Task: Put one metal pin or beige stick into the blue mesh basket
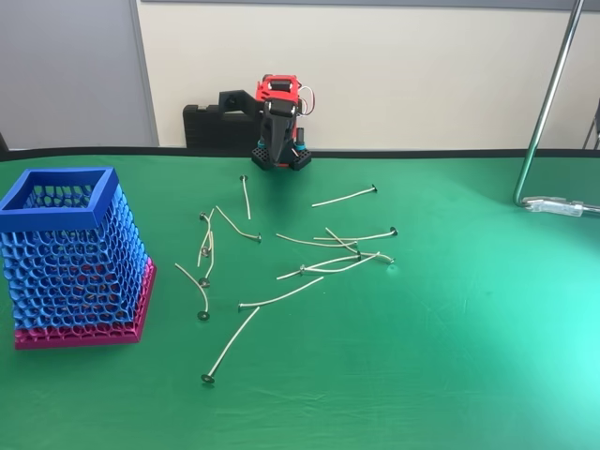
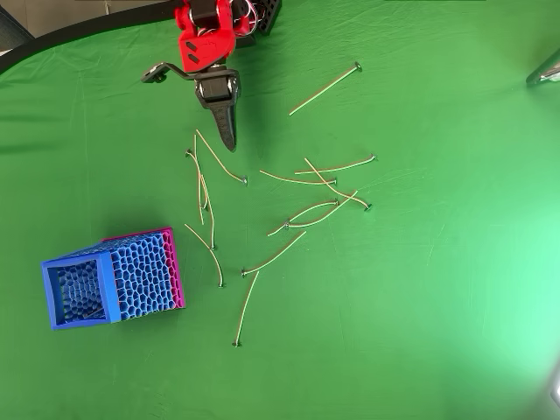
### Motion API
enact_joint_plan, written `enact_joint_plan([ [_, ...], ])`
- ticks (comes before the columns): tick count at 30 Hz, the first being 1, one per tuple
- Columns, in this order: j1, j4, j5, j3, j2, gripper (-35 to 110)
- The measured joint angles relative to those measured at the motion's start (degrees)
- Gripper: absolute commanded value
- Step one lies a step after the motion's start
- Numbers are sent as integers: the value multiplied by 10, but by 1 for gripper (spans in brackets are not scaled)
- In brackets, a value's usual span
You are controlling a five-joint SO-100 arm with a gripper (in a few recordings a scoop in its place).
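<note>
The blue mesh basket stands upright on its magenta base at the left of the green table; from overhead the basket lies lower left. Several thin beige pins with disc heads lie scattered mid-table. A straight pin lies apart at the upper right, seen from the front as pin. Another straight pin lies nearest the front edge, also pin. My red and black arm is folded at the back. Its gripper is shut and empty, pointing toward the pins, far from the basket.
A metal pole with a clamp foot stands at the right edge. A black case sits behind the arm against the wall. Some pins in the middle cluster cross each other and are curved.
</note>
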Motion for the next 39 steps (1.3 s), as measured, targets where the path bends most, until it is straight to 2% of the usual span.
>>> enact_joint_plan([
  [25,0,190,33,0,4,1],
  [39,0,198,46,0,4,1],
])
